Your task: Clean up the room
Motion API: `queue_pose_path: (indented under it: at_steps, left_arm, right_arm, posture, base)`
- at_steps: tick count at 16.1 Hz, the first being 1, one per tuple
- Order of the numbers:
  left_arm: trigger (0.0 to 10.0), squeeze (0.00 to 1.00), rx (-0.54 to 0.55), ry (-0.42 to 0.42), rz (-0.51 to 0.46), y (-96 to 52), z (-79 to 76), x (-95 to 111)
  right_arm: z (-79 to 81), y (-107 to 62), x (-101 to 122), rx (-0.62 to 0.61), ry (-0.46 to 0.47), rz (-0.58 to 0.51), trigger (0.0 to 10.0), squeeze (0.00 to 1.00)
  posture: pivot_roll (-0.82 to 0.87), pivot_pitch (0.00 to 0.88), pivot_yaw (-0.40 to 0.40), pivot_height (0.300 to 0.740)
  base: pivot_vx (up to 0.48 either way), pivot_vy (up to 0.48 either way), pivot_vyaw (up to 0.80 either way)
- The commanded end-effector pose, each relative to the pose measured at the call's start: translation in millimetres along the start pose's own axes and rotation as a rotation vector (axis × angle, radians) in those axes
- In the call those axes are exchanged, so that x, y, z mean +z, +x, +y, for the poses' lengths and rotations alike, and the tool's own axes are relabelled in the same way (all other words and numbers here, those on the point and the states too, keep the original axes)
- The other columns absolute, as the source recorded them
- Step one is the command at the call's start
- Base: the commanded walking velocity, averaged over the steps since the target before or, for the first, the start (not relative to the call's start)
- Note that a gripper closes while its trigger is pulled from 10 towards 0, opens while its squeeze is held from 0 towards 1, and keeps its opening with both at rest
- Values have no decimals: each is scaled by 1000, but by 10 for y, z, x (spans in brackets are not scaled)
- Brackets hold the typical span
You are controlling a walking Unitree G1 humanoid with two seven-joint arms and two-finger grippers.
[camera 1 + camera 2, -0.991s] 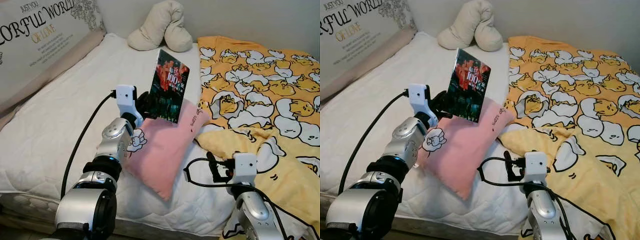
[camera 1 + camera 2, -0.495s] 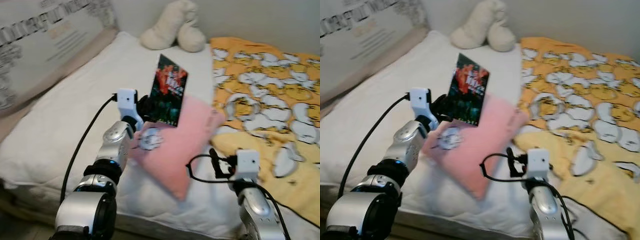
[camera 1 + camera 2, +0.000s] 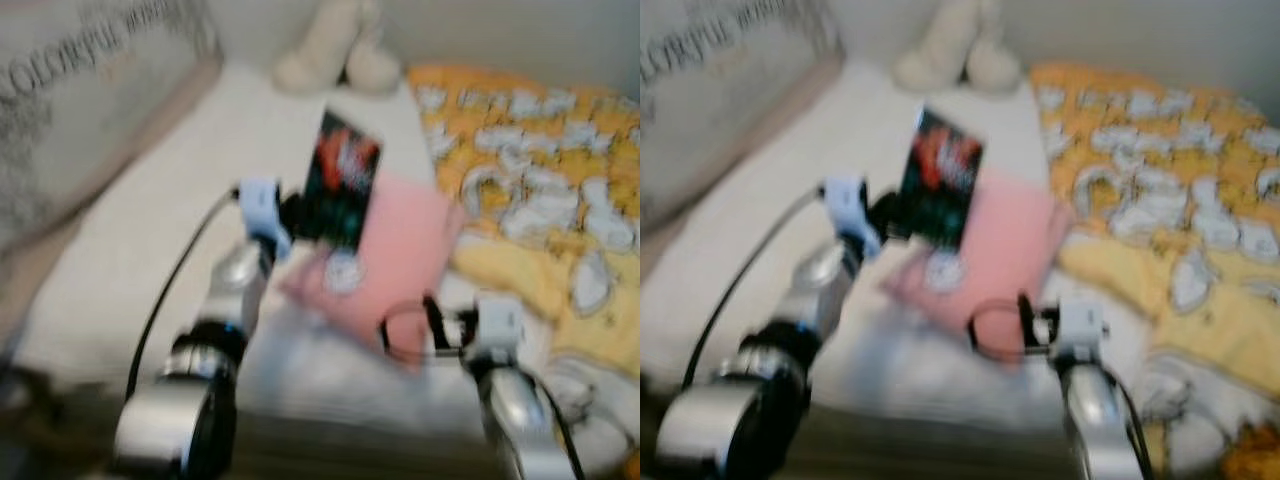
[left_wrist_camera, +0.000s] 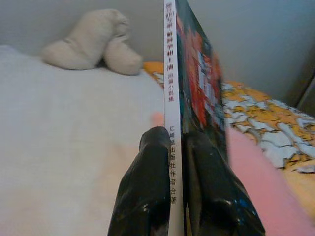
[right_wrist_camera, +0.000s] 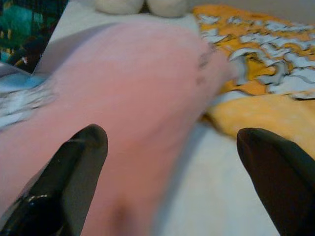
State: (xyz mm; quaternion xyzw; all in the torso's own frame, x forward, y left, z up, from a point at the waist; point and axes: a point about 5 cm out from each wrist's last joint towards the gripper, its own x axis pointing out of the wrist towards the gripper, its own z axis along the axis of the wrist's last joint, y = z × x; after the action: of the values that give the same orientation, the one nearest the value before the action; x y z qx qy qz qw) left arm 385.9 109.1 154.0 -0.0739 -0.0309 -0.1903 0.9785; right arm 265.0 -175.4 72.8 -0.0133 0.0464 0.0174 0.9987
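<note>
My left gripper point(image 3: 298, 215) is shut on a thin book point(image 3: 341, 180) with a dark red and green cover, held upright above the bed. In the left wrist view both black fingers point(image 4: 147, 191) pinch the book's white spine point(image 4: 171, 98). A pink pillow point(image 3: 385, 255) lies on the white mattress just behind and below the book. My right gripper point(image 5: 167, 191) is open, its fingers spread wide in front of the pink pillow point(image 5: 128, 88), near the bed's front edge. The eye views are blurred.
A yellow patterned blanket point(image 3: 540, 170) covers the right half of the bed. A cream knotted cushion point(image 3: 335, 55) lies at the far end by the wall. A printed headboard cushion point(image 3: 80, 110) runs along the left. The white mattress point(image 3: 160, 210) is bare on the left.
The camera has shifted and blurred, and the bed's front edge sits higher in view. The left gripper still holds the book upright. The right gripper stays open.
</note>
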Motion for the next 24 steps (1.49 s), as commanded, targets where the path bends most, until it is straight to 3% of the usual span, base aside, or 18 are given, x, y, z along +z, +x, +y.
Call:
queue_pose_path:
  at_steps: [1,9,10,11,15,18,24]
  left_arm:
    - [0,0,21,14,-32,9,57,86]
    - [0,0,0,7,7,42,-67,6]
    - [8431,0,-1,8,19,47,-78,-4]
    - [10000,0,-9,10,20,53,-98,-6]
    - [10000,0,-10,21,46,68,-122,-29]
    - [10000,0,-25,58,50,68,-177,-57]
    - [10000,0,-34,46,53,61,-214,-86]
  right_arm:
    - [28,26,50,13,4,-24,10000,0]
    - [43,30,-3,25,2,0,10000,0]
    - [46,28,-2,28,-1,0,10000,0]
    - [50,24,-5,27,0,-1,10000,0]
    - [55,21,3,24,3,-7,10000,0]
    - [53,8,-4,23,2,-6,10000,0]
    - [52,-24,-18,23,3,-1,10000,0]
  posture:
    - [41,0,11,740]
    - [43,0,7,740]
    - [43,0,7,740]
    - [44,0,6,740]
    - [41,0,9,740]
    - [40,0,9,740]
    - [37,0,9,740]
  base:
    - [0,480,0]
    - [41,342,326]
    - [0,0,0]
    - [0,0,0]
    - [0,0,0]
    - [475,0,0]
    - [480,0,0]
